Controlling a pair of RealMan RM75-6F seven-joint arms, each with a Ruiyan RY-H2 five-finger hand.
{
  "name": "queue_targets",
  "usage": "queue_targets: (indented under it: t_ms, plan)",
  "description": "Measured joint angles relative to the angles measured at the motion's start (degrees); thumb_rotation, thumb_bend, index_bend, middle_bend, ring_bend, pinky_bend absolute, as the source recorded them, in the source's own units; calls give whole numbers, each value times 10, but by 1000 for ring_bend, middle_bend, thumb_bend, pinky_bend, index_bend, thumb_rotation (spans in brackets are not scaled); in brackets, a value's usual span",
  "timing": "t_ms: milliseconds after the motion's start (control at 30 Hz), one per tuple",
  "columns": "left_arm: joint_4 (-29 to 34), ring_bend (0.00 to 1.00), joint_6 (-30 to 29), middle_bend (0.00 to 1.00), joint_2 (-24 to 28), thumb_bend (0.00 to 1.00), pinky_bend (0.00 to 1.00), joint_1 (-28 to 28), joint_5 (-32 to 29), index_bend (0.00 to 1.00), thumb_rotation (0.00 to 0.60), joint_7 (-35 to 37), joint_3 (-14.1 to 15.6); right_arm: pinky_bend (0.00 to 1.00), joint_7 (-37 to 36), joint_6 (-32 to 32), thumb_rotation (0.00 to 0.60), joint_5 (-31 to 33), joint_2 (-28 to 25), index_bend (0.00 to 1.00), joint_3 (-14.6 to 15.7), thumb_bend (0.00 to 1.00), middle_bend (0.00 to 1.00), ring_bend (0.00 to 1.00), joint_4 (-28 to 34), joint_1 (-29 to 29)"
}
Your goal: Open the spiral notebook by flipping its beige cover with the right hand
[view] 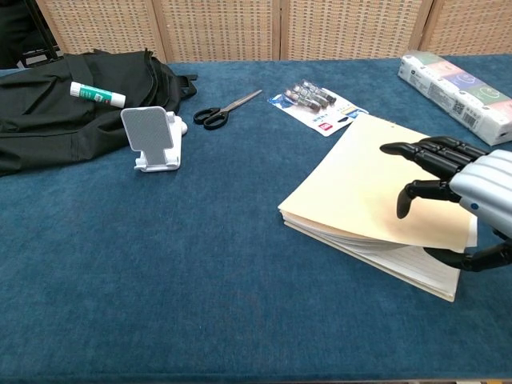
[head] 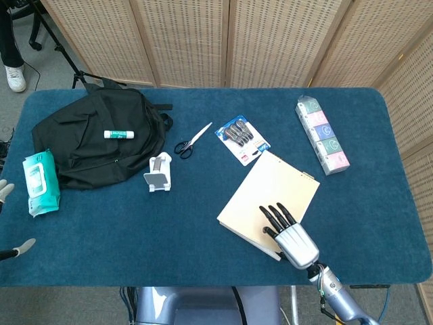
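The spiral notebook (head: 270, 193) lies on the blue table at the front right, its beige cover (view: 360, 184) facing up. My right hand (head: 292, 240) grips the cover's near right corner. In the chest view the right hand (view: 468, 188) has its fingers on top of the cover and the thumb below it. The corner is raised, and lined white pages (view: 416, 268) show underneath. My left hand (head: 8, 220) shows only as pale fingertips at the far left edge of the head view, apart and holding nothing.
A pack of pens (head: 241, 139) and scissors (head: 193, 140) lie just beyond the notebook. A tissue pack (head: 322, 134) sits at the right. A white phone stand (head: 159, 172), a black backpack (head: 95, 139) with a glue stick (head: 119, 134) and wet wipes (head: 39, 181) are at the left.
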State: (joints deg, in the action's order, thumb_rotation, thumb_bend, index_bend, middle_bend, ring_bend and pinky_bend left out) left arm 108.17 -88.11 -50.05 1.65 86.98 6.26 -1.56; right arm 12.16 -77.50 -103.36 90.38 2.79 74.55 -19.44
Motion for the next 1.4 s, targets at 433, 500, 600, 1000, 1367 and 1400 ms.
queue_targets:
  t_ms: [433,500,600,1000,1367,1400]
  plan:
    - [-2,0,-1,0,2,0,0,-1,2,0,600,6,0,0,6,19,600,16,-12,529,-3,440,10,0,26,-12]
    - [-2,0,-1,0,2,0,0,-1,3,0,600,7,0,0,6,19,600,17,-13,550,-4,440,10,0,29,-13]
    - [-2,0,-1,0,3,0,0,-1,3,0,600,7,0,0,5,20,600,18,-14,562,-4,428,10,0,33,-14]
    - [-2,0,0,0,4,0,0,-1,3,0,600,9,0,0,6,25,600,27,-20,607,-7,351,10,0,44,-20]
    - [-2,0,0,0,5,0,0,-2,4,0,600,12,0,0,4,31,600,36,-23,654,-7,546,10,0,50,-24]
    - [-2,0,0,0,5,0,0,-2,4,0,600,13,0,0,4,31,600,36,-23,657,-7,559,10,0,51,-24]
